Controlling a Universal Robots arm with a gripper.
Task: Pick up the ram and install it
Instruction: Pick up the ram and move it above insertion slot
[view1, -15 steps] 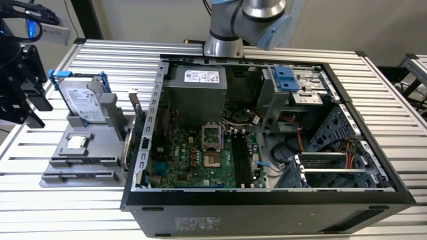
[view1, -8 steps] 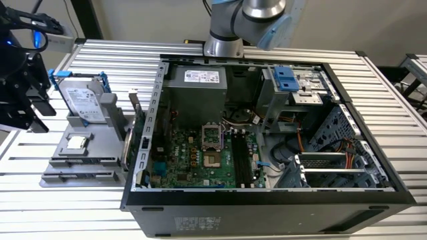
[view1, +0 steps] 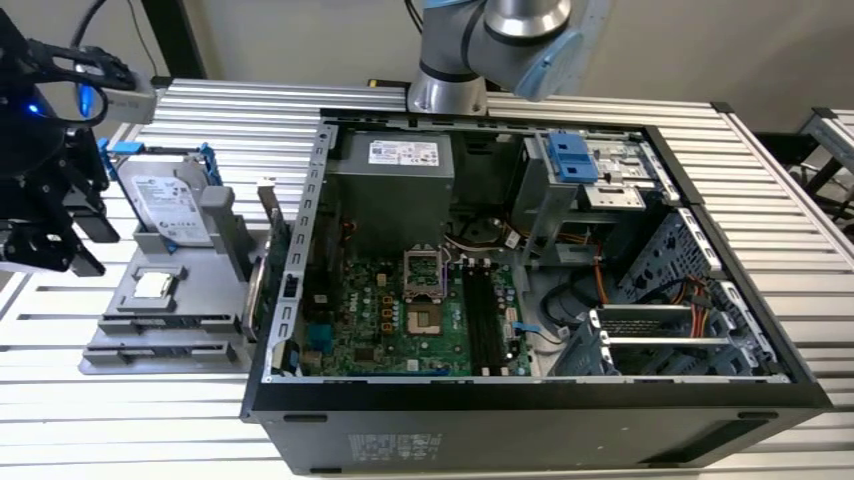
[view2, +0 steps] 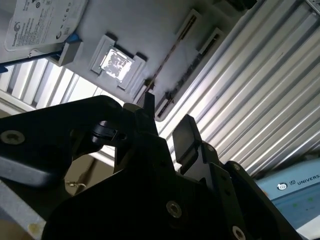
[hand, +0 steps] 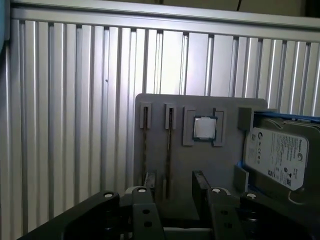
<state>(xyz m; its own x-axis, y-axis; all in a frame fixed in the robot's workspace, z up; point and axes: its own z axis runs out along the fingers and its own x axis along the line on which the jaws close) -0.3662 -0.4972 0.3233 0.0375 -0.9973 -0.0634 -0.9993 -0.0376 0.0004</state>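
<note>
Two ram sticks stand on edge in narrow slots of a grey holder (hand: 200, 165). One ram stick (hand: 169, 150) lines up with the gap between my fingers, and the other ram stick (hand: 145, 142) is beside it. In the second wrist view the nearer ram stick (view2: 186, 75) runs away from my fingertips. My gripper (hand: 175, 186) (view2: 167, 122) is open, with nothing between its fingers, and hovers over the holder's near end. In the exterior view the gripper (view1: 54, 235) hangs at the exterior view's left, beside the holder (view1: 174, 300). The motherboard's long black slots (view1: 483, 320) lie inside the open computer case (view1: 534, 400).
The holder also carries a processor chip (hand: 204, 128) and a silver hard drive in a blue bracket (hand: 277, 155) (view1: 174, 205). An upright thin card (view1: 274, 225) stands between holder and case. Everything rests on a ribbed metal table (view1: 774, 170). The arm's base (view1: 447, 90) is behind the case.
</note>
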